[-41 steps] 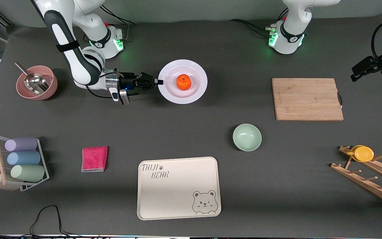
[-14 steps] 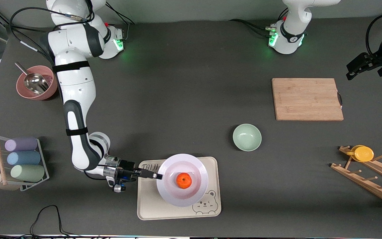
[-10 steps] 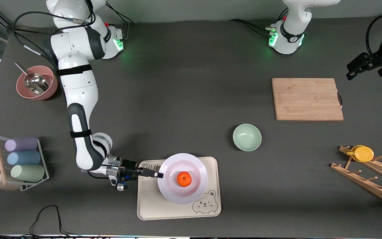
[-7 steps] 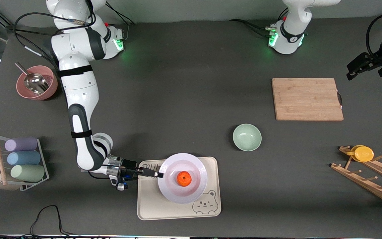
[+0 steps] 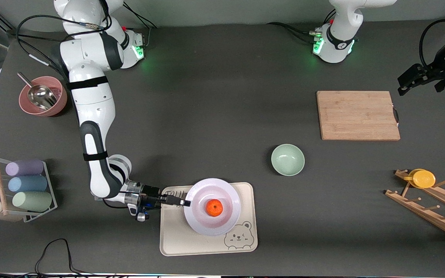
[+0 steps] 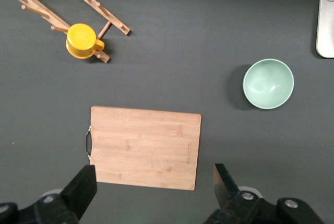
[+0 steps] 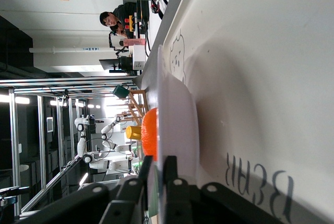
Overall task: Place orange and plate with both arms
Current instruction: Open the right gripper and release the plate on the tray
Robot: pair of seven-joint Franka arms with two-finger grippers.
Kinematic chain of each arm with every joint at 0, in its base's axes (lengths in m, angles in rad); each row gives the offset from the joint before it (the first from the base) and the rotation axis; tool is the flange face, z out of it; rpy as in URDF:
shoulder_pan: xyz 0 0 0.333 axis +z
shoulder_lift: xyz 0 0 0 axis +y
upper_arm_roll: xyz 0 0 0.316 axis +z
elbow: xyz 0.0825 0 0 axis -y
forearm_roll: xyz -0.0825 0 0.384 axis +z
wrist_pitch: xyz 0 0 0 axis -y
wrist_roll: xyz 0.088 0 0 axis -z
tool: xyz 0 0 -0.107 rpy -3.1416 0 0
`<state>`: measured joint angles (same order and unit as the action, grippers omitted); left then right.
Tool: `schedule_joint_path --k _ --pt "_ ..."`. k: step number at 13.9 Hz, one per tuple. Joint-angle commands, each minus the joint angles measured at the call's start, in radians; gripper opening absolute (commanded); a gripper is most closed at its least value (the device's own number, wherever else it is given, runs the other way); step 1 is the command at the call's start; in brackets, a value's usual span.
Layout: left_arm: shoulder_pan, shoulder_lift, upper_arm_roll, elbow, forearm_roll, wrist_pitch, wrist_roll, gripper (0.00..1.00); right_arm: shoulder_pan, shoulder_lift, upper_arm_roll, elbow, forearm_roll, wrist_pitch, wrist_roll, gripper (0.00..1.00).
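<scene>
The white plate (image 5: 204, 221) sits level over the cream bear-printed tray (image 5: 176, 239), with the orange (image 5: 214, 207) in its centre. I cannot tell whether the plate touches the tray. My right gripper (image 5: 185, 202) is shut on the plate's rim at the side toward the right arm's end. In the right wrist view its fingers (image 7: 158, 166) pinch the plate's rim (image 7: 180, 125), with the orange (image 7: 150, 132) above it and the tray (image 7: 261, 78) under it. My left gripper (image 5: 410, 79) is open and empty, waiting high beside the cutting board; its fingers (image 6: 154, 192) stand wide apart.
A wooden cutting board (image 5: 357, 115) and a mint-green bowl (image 5: 287, 159) lie toward the left arm's end. A wooden rack with a yellow cup (image 5: 423, 178) is at that end. A pink bowl with a scoop (image 5: 43, 95) and a rack of cups (image 5: 25, 185) are at the right arm's end.
My right arm carried the plate with the orange from the table's middle, near the bases, to over the tray and lowered it a little. My left gripper shifted slightly.
</scene>
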<state>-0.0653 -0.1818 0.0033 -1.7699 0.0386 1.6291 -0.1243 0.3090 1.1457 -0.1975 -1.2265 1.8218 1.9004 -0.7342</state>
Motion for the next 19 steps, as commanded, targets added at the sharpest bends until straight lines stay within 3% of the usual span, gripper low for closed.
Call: schedule_joint_path --k 1,4,9,11,16,19 --pt "-0.01 0.019 0.0 0.027 0.001 0.02 -0.006 1.0 0.004 0.026 0.0 0.031 -0.001 -0.018 -0.008 0.37" --pt "-0.008 0.018 -0.002 0.027 0.003 0.026 -0.008 1.0 0.002 0.023 0.0 0.033 -0.028 -0.017 -0.001 0.53" --pt "-0.007 0.018 0.0 0.026 0.004 0.009 -0.003 1.0 -0.001 0.009 -0.007 0.036 -0.078 -0.017 0.01 0.87" --pt "-0.002 0.013 0.001 0.027 -0.002 0.006 0.006 1.0 -0.002 -0.001 -0.019 0.041 -0.133 -0.014 0.031 1.0" --pt "0.015 0.016 0.038 0.026 -0.043 0.001 0.008 1.0 -0.027 -0.092 -0.036 0.056 -0.324 -0.021 0.265 1.0" --pt "0.013 0.019 0.057 0.03 -0.046 0.003 0.02 1.0 -0.051 -0.182 -0.036 0.058 -0.571 -0.041 0.335 1.0"
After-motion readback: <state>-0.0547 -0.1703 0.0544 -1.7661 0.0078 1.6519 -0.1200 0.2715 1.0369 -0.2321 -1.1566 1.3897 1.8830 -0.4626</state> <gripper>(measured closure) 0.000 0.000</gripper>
